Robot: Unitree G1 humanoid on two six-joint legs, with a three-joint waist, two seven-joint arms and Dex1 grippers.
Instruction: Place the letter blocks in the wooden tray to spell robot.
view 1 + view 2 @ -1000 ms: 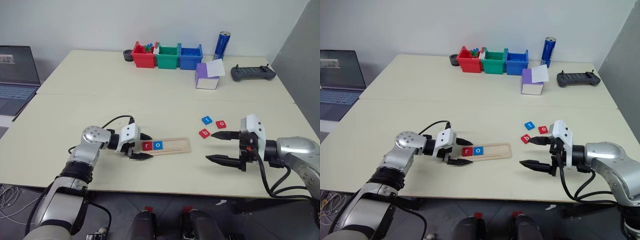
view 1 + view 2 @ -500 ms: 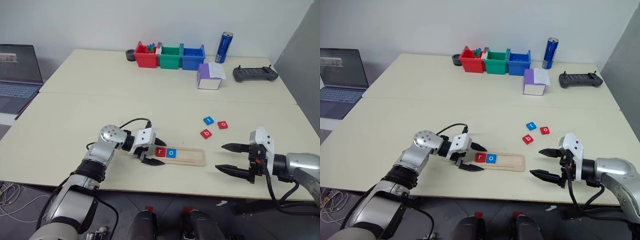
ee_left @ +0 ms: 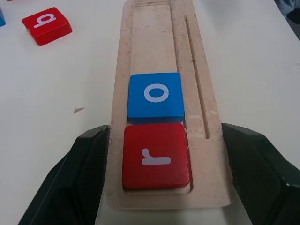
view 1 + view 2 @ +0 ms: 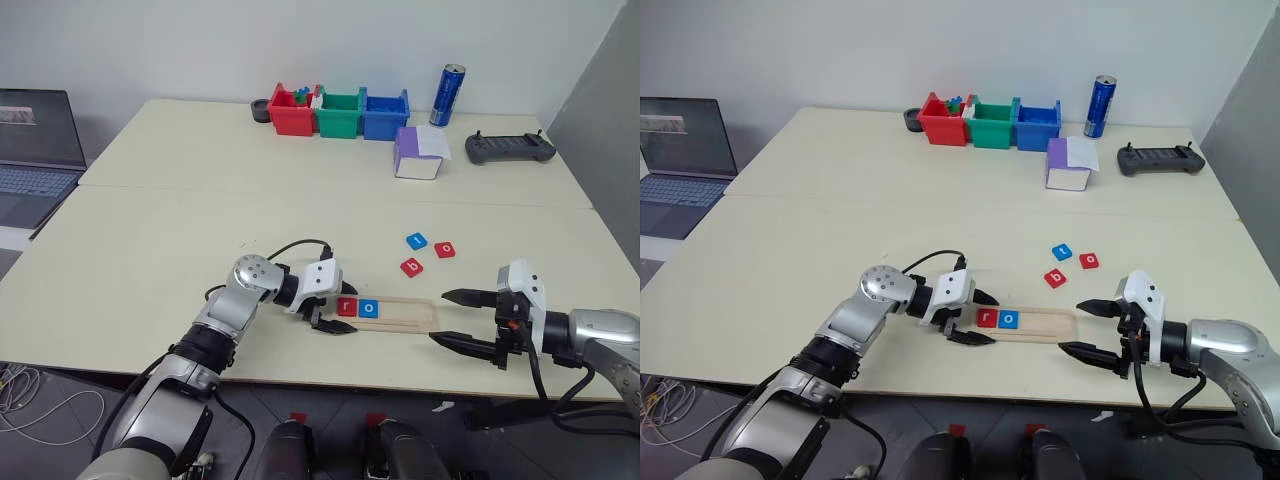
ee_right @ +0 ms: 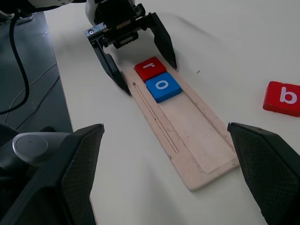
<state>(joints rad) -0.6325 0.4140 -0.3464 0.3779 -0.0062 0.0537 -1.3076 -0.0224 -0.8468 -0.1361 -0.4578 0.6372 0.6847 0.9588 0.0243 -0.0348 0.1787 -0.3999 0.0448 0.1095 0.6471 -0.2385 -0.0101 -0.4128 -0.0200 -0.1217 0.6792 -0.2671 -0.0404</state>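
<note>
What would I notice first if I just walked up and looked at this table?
Probably the wooden tray near the front edge, with a red r block and a blue o block sitting side by side in its left end. The left gripper straddles that end, and the right gripper sits open at the other. Three more blocks, b, t and o, lie loose behind the tray.

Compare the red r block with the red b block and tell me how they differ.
The r block sits inside the wooden tray, at the end by the left pincer; the b block lies loose on the table, outside the tray. The r block touches the blue o block; the b block touches no other tile. Both are red square tiles with white lowercase letters.
</note>
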